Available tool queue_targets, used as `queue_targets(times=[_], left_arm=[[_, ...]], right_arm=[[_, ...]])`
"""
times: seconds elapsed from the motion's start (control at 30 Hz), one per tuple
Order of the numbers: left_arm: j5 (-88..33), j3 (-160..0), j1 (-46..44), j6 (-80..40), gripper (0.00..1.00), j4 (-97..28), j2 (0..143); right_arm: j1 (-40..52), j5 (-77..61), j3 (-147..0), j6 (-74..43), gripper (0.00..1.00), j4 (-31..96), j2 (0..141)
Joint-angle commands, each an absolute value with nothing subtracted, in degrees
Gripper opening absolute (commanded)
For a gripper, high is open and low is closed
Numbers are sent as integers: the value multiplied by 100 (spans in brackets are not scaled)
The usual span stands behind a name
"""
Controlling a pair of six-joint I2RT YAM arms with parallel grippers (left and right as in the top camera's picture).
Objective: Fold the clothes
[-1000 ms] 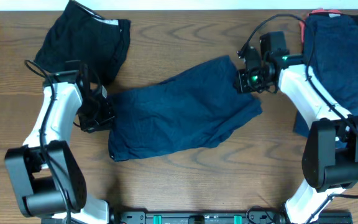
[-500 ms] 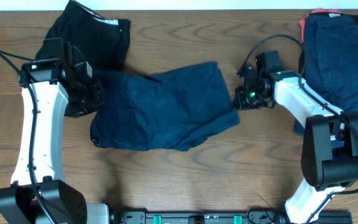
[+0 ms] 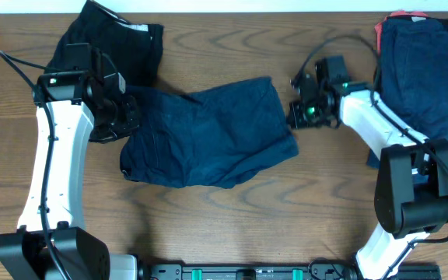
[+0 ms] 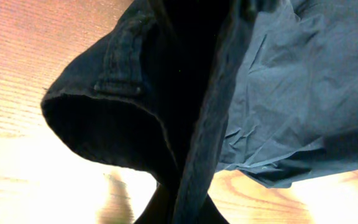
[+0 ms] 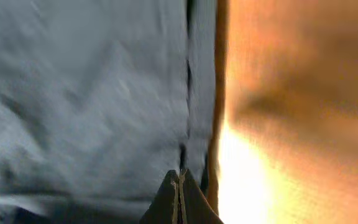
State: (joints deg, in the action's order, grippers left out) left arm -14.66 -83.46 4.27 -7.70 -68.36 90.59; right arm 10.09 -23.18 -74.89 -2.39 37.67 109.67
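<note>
A pair of dark navy shorts (image 3: 208, 132) lies spread and wrinkled on the middle of the wooden table (image 3: 232, 225). My left gripper (image 3: 121, 121) is shut on its left waistband edge. In the left wrist view the dark fabric (image 4: 166, 93) hangs bunched from between the fingers (image 4: 188, 208). My right gripper (image 3: 300, 115) is just right of the shorts' right edge with its fingers shut together and nothing between them. In the right wrist view the closed fingertips (image 5: 180, 178) hover over the hem of the shorts (image 5: 86, 93).
A black garment (image 3: 111, 43) lies at the back left, just behind my left gripper. A stack of navy garments (image 3: 426, 70) sits at the back right, with a coral-pink one (image 3: 399, 15) showing at its top edge. Bare wood lies along the front.
My left gripper lifted the shorts' left edge higher. My right gripper let go of the shorts' right corner and now sits shut beside it.
</note>
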Motion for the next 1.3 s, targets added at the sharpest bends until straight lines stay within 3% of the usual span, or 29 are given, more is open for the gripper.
queue_targets(times=[0.0, 0.37, 0.67, 1.27], left_arm=[[-1406, -8488, 425, -825, 6, -6853, 8980], [-1385, -8488, 425, -825, 6, -6847, 8980], [-1385, -8488, 425, -823, 6, -6827, 8980], [-1009, -8493, 425, -819, 6, -7028, 8980]], right_arm=[[987, -2405, -8038, -204, 1, 3920, 10971], [1566, -2397, -7675, 51, 1, 5472, 10973], [1509, -2110, -6399, -172, 1, 4707, 10975], [1356, -2097, -8396, -119, 1, 4886, 10661]])
